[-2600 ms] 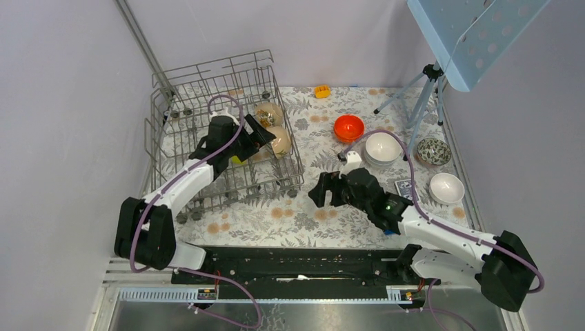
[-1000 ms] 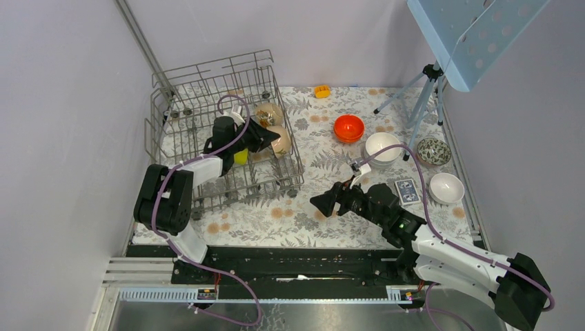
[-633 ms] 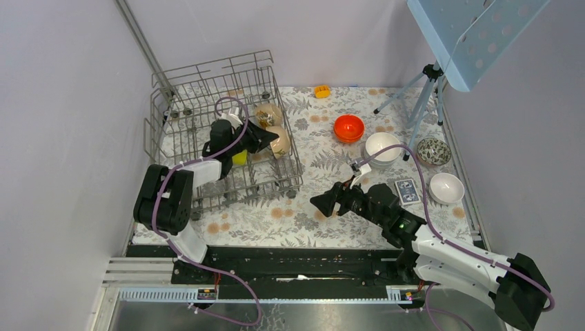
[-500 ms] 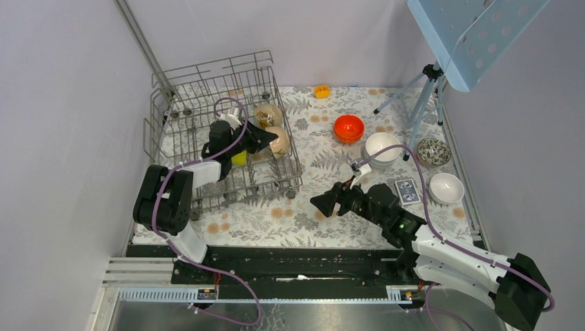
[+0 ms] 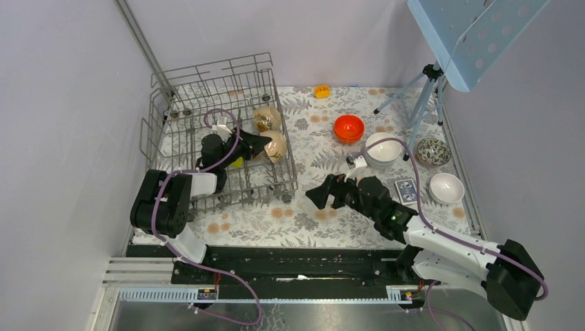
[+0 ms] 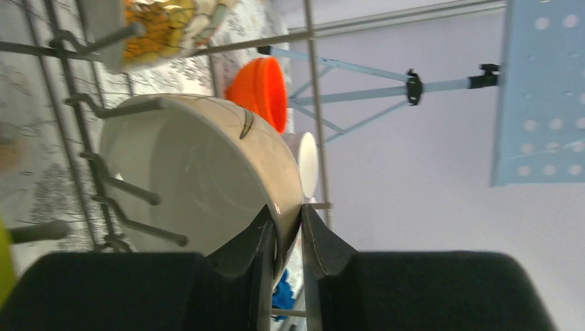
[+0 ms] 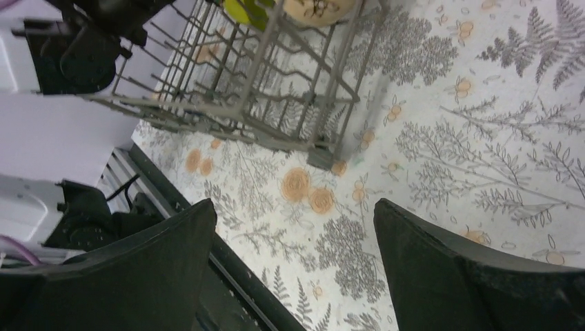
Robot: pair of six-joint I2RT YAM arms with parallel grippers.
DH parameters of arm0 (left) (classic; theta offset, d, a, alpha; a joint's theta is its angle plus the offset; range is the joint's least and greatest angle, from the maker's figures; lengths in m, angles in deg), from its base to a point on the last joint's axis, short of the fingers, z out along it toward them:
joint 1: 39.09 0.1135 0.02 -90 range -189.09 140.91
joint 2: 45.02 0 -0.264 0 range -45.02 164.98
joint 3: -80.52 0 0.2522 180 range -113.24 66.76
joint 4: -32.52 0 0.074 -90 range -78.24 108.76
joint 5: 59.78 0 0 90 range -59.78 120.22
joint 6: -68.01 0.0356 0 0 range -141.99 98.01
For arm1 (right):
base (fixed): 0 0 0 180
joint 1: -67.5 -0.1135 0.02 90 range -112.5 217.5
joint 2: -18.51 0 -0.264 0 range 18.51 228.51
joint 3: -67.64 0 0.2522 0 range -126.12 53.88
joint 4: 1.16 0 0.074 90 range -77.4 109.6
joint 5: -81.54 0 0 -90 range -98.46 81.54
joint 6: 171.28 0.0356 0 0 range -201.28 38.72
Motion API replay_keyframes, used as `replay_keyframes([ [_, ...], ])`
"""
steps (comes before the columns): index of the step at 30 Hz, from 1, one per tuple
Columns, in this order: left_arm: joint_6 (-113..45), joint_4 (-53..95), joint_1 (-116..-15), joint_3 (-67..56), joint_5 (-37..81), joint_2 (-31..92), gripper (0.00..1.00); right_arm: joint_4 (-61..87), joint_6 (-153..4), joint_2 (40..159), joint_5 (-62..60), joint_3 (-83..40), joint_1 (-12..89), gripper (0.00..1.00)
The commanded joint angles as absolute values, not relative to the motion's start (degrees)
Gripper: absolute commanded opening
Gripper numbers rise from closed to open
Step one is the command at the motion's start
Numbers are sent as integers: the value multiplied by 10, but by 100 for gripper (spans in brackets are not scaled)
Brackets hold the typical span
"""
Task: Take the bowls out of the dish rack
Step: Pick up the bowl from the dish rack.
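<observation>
Within rack [image 5: 181, 131], bowl [image 6: 200, 176] rim — inside left pincer [image 6: 286, 212]

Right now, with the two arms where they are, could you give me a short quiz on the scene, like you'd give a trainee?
1. True or false: the right gripper is holding a bowl.
2. Which bowl's rim is the left gripper pinching? A. a plain white one; B. the beige bowl; C. a yellow-green one.
3. Of the bowls out on the table, what colour is the one nearest the dish rack?

Key
1. False: its jaws stand wide open above the table, with nothing between them.
2. B.
3. Orange-red: the orange-red bowl.
</observation>
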State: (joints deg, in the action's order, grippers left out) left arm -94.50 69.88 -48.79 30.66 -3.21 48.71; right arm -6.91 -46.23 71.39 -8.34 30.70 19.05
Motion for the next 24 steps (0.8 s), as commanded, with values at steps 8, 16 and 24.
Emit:
replay_keyframes([
  [8,-1005,867,-480,315,-60,465,0,6,-452,900,-171,61,191,91],
  [16,-1006,869,-472,325,-65,454,0,52,-431,1028,-129,-36,227,77],
  [24,-1007,865,-457,341,-70,436,0,53,-414,1061,-115,-34,252,51],
])
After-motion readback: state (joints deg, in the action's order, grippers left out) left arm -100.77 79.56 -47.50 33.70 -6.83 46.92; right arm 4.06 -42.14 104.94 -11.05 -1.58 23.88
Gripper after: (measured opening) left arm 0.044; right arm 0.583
